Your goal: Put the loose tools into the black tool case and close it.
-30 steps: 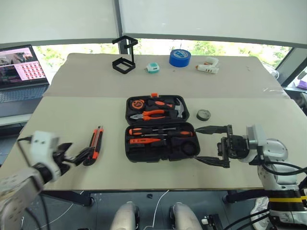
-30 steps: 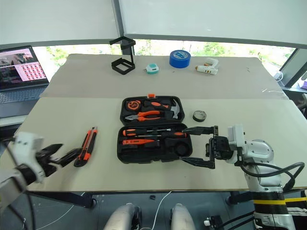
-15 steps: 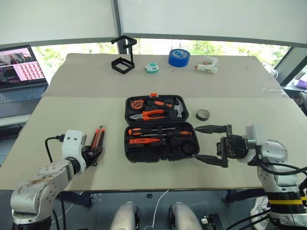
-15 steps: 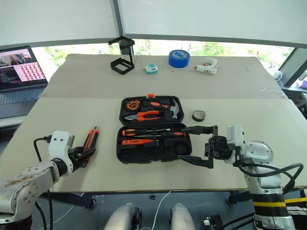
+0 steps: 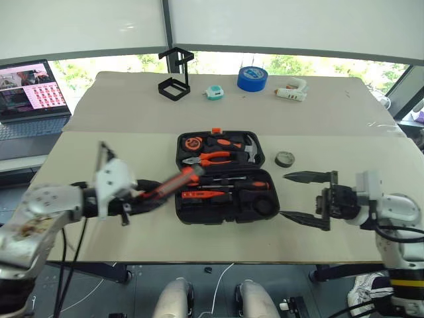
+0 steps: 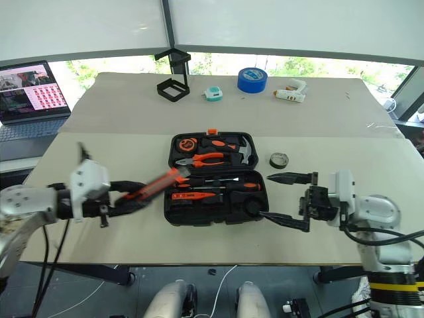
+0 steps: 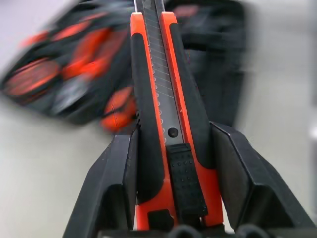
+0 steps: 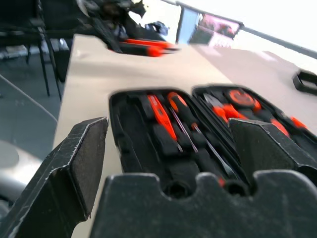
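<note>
Step in hand: carrying the orange-and-black utility knife with its ridged grey blade strip [image 7: 166, 94] toward the open black plastic clamshell tool case [image 5: 222, 177]; judged, it is meant for a free moulded slot in the near half.
Doing it well: bring the knife in level and in line with its slot, lower it flat, and let go only once it is seated; its tip already overlaps the case's rim at about 9 o'clock, so a low or skewed approach could catch the rim or nudge the screwdrivers lying inside.
Left gripper [image 7: 173, 168]: clenched on the knife's rear end, one black finger [image 7: 119, 173] on each flank, the blade end pointing ahead to the case.
Right gripper [image 5: 306, 197]: released, its two fingers spread wide and holding nothing, hanging just beside the case at 3 o'clock.
Small dark grey tape roll [image 5: 284, 158]: on the beige tabletop [image 5: 132, 112], outside the case at about 2 o'clock, not yet packed.
Case: lid open, lying flat.
</note>
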`<state>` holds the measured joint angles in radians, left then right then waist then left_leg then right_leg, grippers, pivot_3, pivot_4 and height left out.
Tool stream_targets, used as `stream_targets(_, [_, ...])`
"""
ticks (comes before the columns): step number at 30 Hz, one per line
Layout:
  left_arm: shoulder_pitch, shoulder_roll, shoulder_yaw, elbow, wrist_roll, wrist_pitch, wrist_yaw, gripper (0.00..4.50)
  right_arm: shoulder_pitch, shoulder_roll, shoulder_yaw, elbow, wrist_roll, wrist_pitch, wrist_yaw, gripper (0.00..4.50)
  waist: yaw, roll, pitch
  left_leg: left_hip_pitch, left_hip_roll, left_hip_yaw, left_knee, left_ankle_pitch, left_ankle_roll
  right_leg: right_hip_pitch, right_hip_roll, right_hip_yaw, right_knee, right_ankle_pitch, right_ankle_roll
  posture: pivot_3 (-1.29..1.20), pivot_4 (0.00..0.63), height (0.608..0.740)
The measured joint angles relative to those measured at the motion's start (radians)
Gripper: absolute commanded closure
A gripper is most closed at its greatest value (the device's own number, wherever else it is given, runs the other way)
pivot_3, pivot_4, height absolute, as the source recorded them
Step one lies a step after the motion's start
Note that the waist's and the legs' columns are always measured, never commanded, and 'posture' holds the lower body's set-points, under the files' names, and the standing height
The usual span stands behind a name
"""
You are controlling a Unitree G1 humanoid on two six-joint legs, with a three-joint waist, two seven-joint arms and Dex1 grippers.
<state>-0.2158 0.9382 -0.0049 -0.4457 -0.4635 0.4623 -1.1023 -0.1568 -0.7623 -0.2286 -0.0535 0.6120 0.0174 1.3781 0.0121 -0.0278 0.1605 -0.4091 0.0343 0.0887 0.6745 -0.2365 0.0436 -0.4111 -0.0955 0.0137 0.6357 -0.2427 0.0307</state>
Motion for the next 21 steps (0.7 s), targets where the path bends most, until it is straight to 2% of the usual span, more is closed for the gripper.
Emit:
stream_targets(4, [-0.208, -0.092, -0.24, 0.08, 0.134, 0.0, -0.028, 2.79, 0.039, -0.051, -0.02, -0.01, 0.001, 0.047, 0.007, 0.0, 0.001, 0.0, 0.0, -0.001, -0.001, -0.001, 0.002, 0.0, 0.001, 0.003, 0.007, -0.001, -0.005, 0.003, 0.006, 0.0, 0.15, 0.74])
stream_targets(7, [-0.282, -0.151, -0.342, 0.149, 0.208, 0.021, -0.023, 2.79, 0.078, -0.053, -0.028, -0.041, 0.002, 0.063, -0.002, 0.0, -0.005, 0.0, 0.0, -0.001, 0.0, -0.002, 0.002, 0.0, 0.001, 0.003, 0.009, 0.001, -0.005, 0.003, 0.007, 0.0, 0.15, 0.74])
stream_targets(14, [-0.337, -0.177, -0.425, 0.206, 0.302, 0.038, -0.039, 2.79, 0.13, -0.042, -0.038, -0.111, 0.005, 0.08, -0.041, 0.0, -0.003, 0.0, 0.0, -0.003, 0.0, -0.003, 0.003, 0.0, 0.001, 0.002, 0.009, 0.001, -0.006, 0.003, 0.008, 0.0, 0.15, 0.74])
stream_targets(21, [-0.354, -0.172, -0.433, 0.204, 0.332, 0.022, -0.089, 2.79, 0.14, -0.031, -0.038, -0.123, 0.011, 0.081, -0.069, 0.0, -0.001, 0.0, 0.0, -0.003, 0.0, -0.003, 0.003, 0.0, 0.001, 0.003, 0.009, 0.001, -0.006, 0.004, 0.008, 0.0, 0.15, 0.74])
